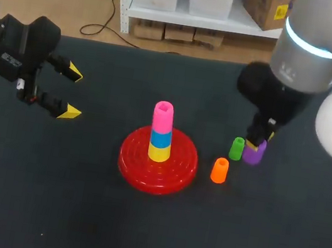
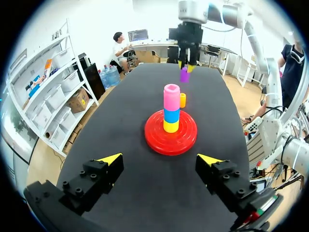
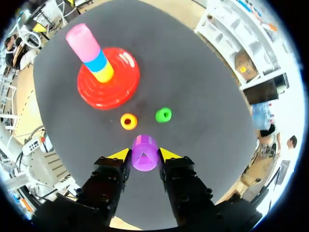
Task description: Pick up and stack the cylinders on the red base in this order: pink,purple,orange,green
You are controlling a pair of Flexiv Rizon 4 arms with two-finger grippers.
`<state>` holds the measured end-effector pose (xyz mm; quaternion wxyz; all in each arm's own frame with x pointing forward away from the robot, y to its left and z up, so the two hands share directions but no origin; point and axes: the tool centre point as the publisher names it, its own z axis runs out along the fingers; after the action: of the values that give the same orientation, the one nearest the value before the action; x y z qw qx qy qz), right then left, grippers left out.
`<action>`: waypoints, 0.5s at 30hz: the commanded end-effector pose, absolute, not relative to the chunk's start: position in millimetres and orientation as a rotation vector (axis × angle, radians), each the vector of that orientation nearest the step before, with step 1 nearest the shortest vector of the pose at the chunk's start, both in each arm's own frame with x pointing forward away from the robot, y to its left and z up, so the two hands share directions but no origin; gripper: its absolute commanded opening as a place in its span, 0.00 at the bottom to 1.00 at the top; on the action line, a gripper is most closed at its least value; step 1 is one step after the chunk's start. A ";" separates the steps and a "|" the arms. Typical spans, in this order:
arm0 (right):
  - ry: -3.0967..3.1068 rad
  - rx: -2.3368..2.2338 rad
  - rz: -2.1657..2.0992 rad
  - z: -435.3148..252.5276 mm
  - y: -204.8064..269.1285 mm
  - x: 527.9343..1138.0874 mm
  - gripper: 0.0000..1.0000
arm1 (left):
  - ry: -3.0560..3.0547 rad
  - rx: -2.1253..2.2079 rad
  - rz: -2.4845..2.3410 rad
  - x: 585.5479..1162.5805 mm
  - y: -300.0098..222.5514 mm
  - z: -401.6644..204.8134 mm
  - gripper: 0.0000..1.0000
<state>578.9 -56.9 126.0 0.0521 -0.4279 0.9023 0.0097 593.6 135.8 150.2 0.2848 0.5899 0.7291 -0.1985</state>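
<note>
Purple cylinder (image 3: 145, 157): clamped by right gripper (image 3: 144, 154), well off the table, next due atop pink cylinder (image 1: 162, 117) on red base (image 1: 137, 160); left gripper (image 1: 71, 91) open, standing aside.

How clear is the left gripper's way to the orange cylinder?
Probably not directly: the red base and its stack stand between the open left gripper and the orange cylinder; it would have to go over or around.

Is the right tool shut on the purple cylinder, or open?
Shut on it. In the right wrist view both yellow tips of the right tool touch the purple cylinder from two sides.
</note>
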 end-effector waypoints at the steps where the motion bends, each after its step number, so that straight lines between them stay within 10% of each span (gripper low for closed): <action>1: 2.722 -1.345 0.014 159.6 -37.6 582.8 0.00 | 1.949 1.580 -0.533 594.5 136.1 149.5 1.00; 15: 2.572 -1.577 0.005 205.3 63.8 620.5 0.00 | 1.949 1.580 -0.533 594.5 136.1 149.5 1.00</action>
<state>604.8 36.2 198.3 0.0934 -0.5177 0.8503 0.0143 593.6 135.7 150.2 0.2848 0.5899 0.7291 -0.1985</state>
